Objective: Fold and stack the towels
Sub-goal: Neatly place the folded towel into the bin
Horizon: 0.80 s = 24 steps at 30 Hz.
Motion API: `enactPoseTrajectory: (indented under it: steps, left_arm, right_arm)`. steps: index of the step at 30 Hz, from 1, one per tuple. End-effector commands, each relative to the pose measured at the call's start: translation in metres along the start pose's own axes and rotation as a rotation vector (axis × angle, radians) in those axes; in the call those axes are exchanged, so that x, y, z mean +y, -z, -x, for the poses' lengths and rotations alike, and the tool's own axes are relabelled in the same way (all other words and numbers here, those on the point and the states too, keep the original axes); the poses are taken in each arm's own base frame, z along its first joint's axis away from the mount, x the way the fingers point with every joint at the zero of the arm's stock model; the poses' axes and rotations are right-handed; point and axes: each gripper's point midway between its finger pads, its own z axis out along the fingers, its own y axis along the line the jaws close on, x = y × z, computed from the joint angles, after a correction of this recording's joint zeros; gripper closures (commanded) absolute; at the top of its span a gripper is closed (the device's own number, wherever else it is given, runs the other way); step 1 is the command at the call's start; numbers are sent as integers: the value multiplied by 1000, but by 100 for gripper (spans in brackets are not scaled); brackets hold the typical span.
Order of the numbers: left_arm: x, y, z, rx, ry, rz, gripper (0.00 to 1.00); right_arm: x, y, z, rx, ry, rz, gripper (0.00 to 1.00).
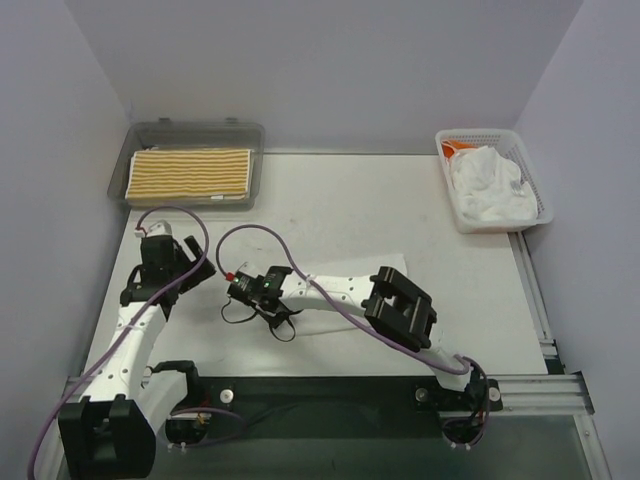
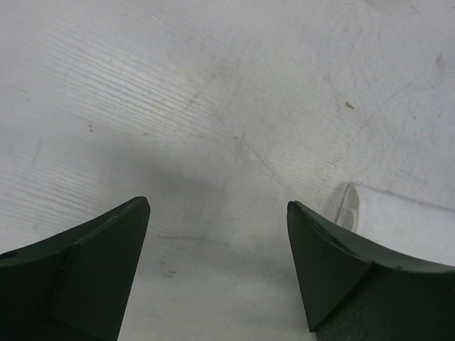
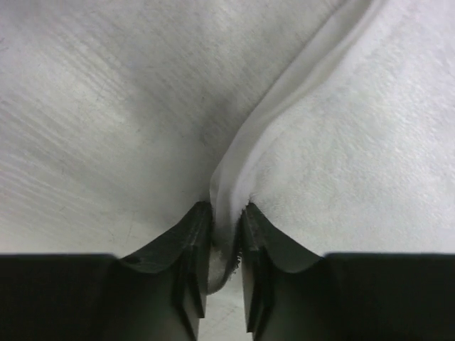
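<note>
Your right gripper (image 3: 226,213) is pinching the edge of the white towel (image 3: 355,142); your left gripper (image 2: 217,202) is hovering over the table (image 2: 213,85), its 2 jaws wide apart.

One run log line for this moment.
right gripper: shut on edge of white cloth towel | left gripper: open over white table | yellow-and-white striped towel: folded in clear grey plastic tray
</note>
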Motion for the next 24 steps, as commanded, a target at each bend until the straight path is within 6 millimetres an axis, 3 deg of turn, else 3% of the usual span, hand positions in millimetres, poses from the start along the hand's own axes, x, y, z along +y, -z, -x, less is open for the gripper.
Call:
enactPoseTrajectory:
  steps: [1, 4, 6, 8, 9, 14, 16, 21, 24]
  left_arm:
    - [-23, -3, 4, -4, 7, -122, 10]
    - [-37, -8, -8, 45, 63, -196, 8]
    - [-47, -11, -16, 76, 121, -246, 7]
    - [-56, -16, -19, 89, 157, -284, 4]
    - [-67, -15, -29, 117, 170, -312, 3]
    - [-105, -22, -46, 132, 154, -367, 3]
    - [-110, -26, -60, 161, 196, -366, 3]
    - [-131, -32, -67, 145, 248, -428, 3]
    - [-133, -35, -76, 164, 282, -432, 3]
  right_arm:
    - [-18, -16, -36, 142, 31, -85, 84]
    - [-25, -15, -39, 144, 0, -84, 100]
    - [-31, -13, -43, 139, -19, -69, 100]
    - [-28, -6, -34, 78, -43, -20, 100]
    - [-30, -9, -43, 87, -43, -16, 100]
    - [-29, 4, -29, -26, -69, 39, 100]
    - [-29, 4, -25, -58, -86, 52, 100]
    - [-33, 14, -24, -134, -124, 102, 100]
    - [-35, 17, -19, -187, -171, 147, 100]
